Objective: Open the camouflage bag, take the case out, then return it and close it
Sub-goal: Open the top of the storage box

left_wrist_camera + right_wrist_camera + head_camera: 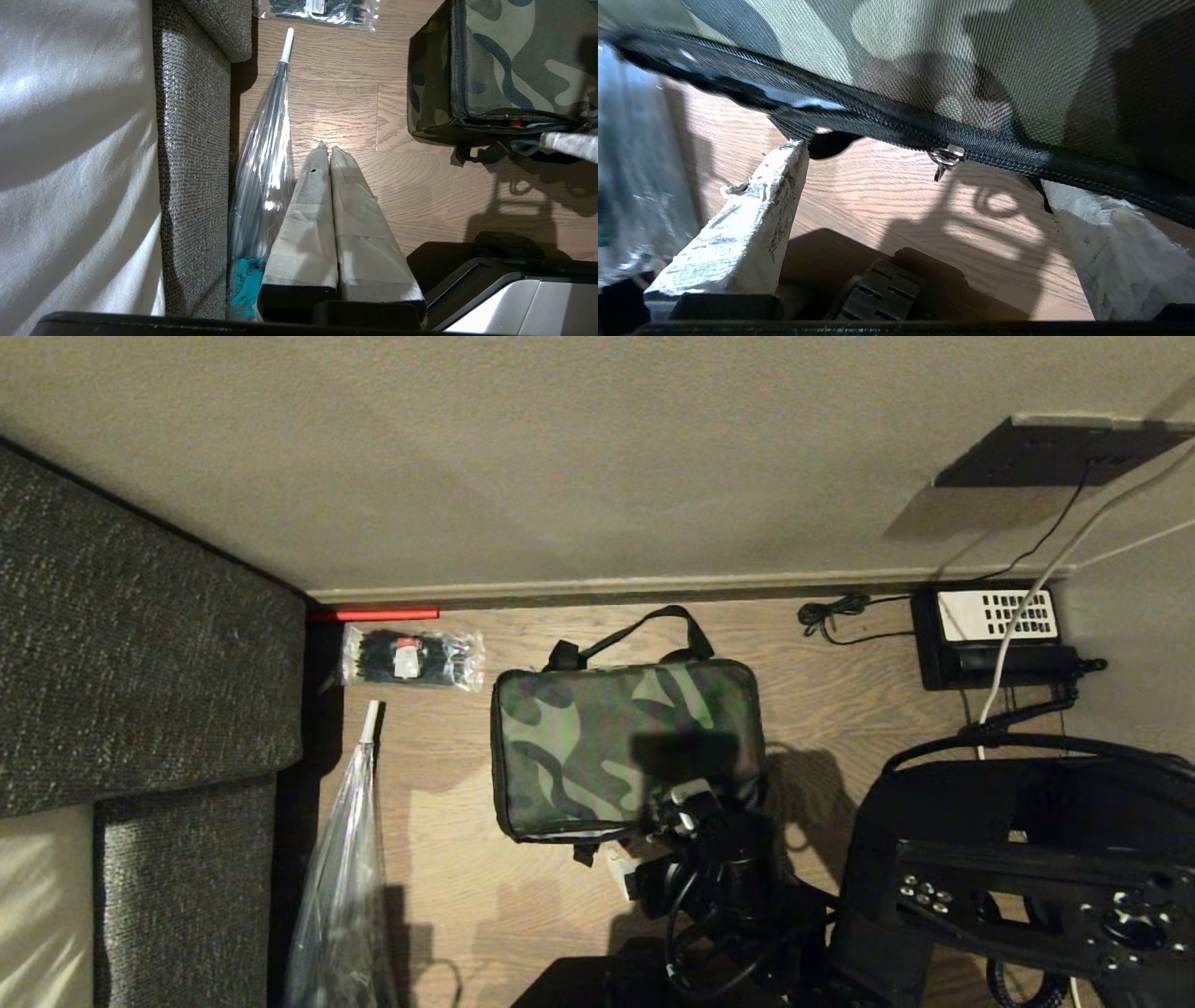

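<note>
Down on a wood-plank floor (448, 896), the camouflage bag (625, 747) lies flat and partly unzipped, its green-and-dark top facing up and its black strap handles (644, 630) arching toward the wall behind it. The right gripper (924, 196) sits at the bag's near edge, its two pale wrapped fingers (752, 224) spread wide apart with nothing between them; the zipper (896, 126) runs across the gap, and the small metal zipper pull (945, 158) hangs just beyond the fingertips (untouched, as far as the right wrist view shows). In the head view the right arm reaches in from the near side, its shadow falling on the bag's top. The left gripper (327, 154) hangs well apart from the bag beside the grey sofa (196, 140), its padded fingers (308, 219) pressed together and empty. A clear folded umbrella (345, 887) lies along the sofa's base, its white tip pointing toward a clear packet of black ties (411, 658) near the wall. A thin red strip (373, 614) lies along the skirting. Off to the right, a black telephone (994, 635) with a white keypad sits on the floor, cables trailing past it. The case is not visible in any view.
</note>
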